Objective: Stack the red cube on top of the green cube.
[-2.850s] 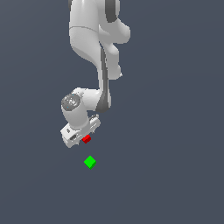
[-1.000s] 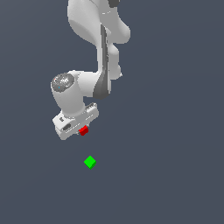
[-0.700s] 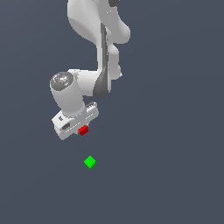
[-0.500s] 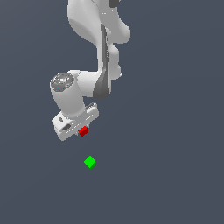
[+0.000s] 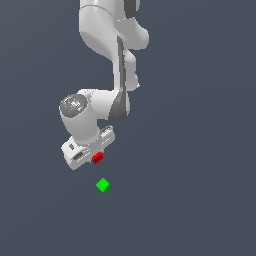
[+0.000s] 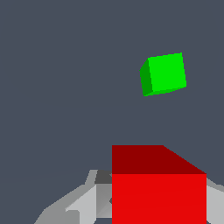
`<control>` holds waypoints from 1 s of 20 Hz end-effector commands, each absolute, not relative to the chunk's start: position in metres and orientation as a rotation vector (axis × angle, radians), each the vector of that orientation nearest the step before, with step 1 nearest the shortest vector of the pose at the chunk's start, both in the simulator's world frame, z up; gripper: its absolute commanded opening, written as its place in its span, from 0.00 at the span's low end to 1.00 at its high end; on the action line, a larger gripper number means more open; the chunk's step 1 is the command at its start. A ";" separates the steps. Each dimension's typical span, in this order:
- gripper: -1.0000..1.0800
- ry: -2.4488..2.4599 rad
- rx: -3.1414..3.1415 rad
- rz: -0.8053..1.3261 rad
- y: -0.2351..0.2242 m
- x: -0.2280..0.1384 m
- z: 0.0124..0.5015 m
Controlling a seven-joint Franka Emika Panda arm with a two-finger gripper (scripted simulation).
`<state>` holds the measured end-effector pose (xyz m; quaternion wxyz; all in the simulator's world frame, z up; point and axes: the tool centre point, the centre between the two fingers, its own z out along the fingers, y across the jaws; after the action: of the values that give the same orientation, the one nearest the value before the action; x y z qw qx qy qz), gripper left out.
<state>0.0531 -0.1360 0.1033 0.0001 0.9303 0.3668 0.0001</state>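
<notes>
Closest to the wrist camera, I see the red cube [image 6: 158, 186] filling the lower part of the picture, with pale grey fingers [image 6: 83, 203] of the tool [image 6: 144, 205] showing on either side of it. I judge the tool closed narrow on the red cube, holding it; the contact faces themselves are hidden behind the cube.

Beyond it in the same view, the green cube [image 6: 163, 73] lies apart from the red one on the flat dark grey worktop [image 6: 61, 87], turned at a slight angle to the red cube's edges.

From the exterior view, the red cube [image 5: 97, 158] sits at the end of the white tool [image 5: 95, 156], on the side toward the exterior view's right. The green cube [image 5: 103, 185] rests alone on the worktop [image 5: 200, 190], near the red cube but clear of it, lower in the picture and slightly toward the exterior view's right. The two cubes do not touch. The white arm [image 5: 112, 55] reaches down from the top of the picture.

I can read no brand, label or writing on the cubes, the tool or the arm.
</notes>
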 end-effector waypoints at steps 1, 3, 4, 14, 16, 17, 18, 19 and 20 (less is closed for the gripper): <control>0.00 1.152 2.922 0.001 -0.132 0.064 0.099; 0.00 1.152 2.922 0.001 -0.129 0.074 0.094; 0.00 1.151 2.922 0.000 -0.128 0.079 0.092; 0.00 1.151 2.922 0.000 -0.114 0.123 0.073; 0.00 1.151 2.922 0.000 -0.112 0.129 0.070; 0.00 1.151 2.922 0.000 -0.111 0.132 0.069; 0.00 1.151 2.922 0.000 -0.110 0.135 0.068; 0.00 1.151 2.922 0.000 -0.109 0.137 0.067; 0.00 1.151 2.922 0.000 -0.109 0.139 0.066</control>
<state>0.1352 -0.1096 0.0668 0.0000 0.9303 0.3667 -0.0005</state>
